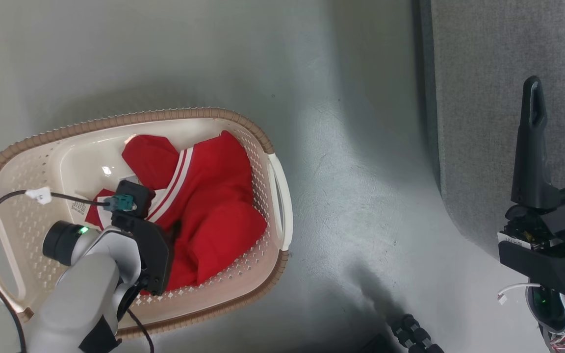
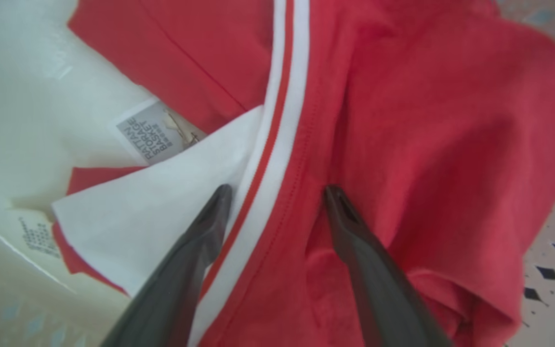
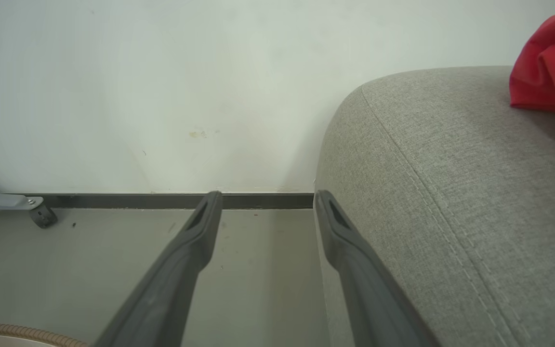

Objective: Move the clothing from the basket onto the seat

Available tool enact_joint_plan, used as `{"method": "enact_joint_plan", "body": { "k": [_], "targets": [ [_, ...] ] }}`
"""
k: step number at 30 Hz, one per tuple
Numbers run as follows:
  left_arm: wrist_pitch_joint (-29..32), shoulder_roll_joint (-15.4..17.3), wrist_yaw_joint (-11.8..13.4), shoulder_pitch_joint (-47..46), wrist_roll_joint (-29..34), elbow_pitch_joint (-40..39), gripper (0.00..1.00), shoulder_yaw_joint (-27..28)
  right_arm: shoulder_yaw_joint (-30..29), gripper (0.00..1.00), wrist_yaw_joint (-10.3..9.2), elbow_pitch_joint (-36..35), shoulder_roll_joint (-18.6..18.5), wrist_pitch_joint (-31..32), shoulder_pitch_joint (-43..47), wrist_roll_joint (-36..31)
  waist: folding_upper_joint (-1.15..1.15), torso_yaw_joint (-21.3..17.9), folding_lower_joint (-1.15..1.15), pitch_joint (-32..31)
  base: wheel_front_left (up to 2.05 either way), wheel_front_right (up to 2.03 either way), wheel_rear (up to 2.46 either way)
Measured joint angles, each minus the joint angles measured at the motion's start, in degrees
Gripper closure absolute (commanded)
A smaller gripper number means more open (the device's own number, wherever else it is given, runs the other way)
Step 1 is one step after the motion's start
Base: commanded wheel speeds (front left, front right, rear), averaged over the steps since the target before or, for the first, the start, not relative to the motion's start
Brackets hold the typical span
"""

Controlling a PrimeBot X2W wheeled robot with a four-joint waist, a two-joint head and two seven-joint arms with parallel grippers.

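Red fabric clothing (image 1: 214,196) lies in the oval cream plastic basket (image 1: 165,115) on pale grey floor (image 1: 361,171) near the grey woven seat (image 1: 483,98); left gripper (image 2: 277,193) and right gripper (image 3: 265,197) have jaws open.

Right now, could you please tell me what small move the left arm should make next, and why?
Probably close the left gripper on the clothing: its jaws stand open either side of the white band, inside the basket, and nothing is held yet.
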Motion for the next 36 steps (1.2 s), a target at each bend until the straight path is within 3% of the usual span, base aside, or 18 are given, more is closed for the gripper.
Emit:
{"method": "enact_joint_plan", "body": {
  "k": [11, 12, 13, 14, 36],
  "targets": [
    [3.37, -1.33, -0.07, -2.74, 0.69, 4.14, 0.00, -3.27, 0.03, 0.00, 0.48, 0.00, 0.76, 0.00, -0.01, -0.73, 0.00, 0.24, 0.00, 0.60, 0.00, 0.00, 0.00],
    [3.37, -1.51, -0.07, -2.83, 0.69, 4.23, 0.21, -3.36, 0.03, 0.00, 0.49, 0.00, 0.84, 0.00, -0.01, -0.78, 0.00, 0.27, 0.00, 0.61, 0.00, 0.00, 0.00],
    [3.36, -1.69, -0.07, -2.83, 0.67, 4.31, 0.64, -3.54, 0.03, 0.00, 0.49, 0.00, 0.90, 0.00, -0.01, -0.79, 0.00, 0.31, 0.00, 0.62, 0.00, 0.00, 0.00],
    [3.36, -1.92, -0.07, -2.83, 0.62, 4.31, 1.00, -3.75, 0.02, 0.00, 0.51, 0.00, 0.92, 0.00, -0.01, -0.79, 0.00, 0.34, 0.00, 0.62, 0.00, 0.00, 0.00],
    [-2.88, -2.29, -0.09, -2.58, -5.15, 3.70, 1.00, -5.50, -0.91, 0.00, 2.64, 4.56, 3.10, 0.00, -1.63, -1.58, 0.00, 1.49, 0.00, -4.97, 0.00, 0.00, 0.00]
  ]
}}
